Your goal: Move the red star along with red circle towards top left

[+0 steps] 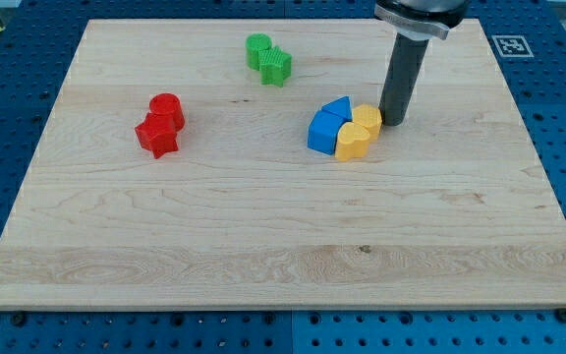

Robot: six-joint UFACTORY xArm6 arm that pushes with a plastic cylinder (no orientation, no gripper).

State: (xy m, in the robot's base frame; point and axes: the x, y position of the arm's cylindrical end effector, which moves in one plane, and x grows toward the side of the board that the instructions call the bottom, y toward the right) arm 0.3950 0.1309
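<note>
The single camera view shows a wooden board [263,246] lying on a blue perforated table. There is no pincer on this rig to be wide, narrow or holding anything; the arm ends in a dark rod, and my tip [394,122] rests on the board in the upper right of the frame.

The tip stands just to the right of a cluster near the frame's centre right: two blue blocks, a blue triangle-like block [339,108] and a blue block [322,133] of unclear shape, with a yellow block [367,120] and a second yellow block [352,143] pressed against them. The tip looks to be touching or nearly touching the upper yellow one.

The task's pieces sit well apart from the tip, in the left-centre of the frame: the red circle [167,108] touching the red star [156,136], the star just below and slightly left of the circle. A green circle [257,49] and green star [275,67] lie touching in the upper middle.

By my judgement the push has not begun: the red pair lies well short of the upper left corner, and the tip must first travel round to their lower right side.
</note>
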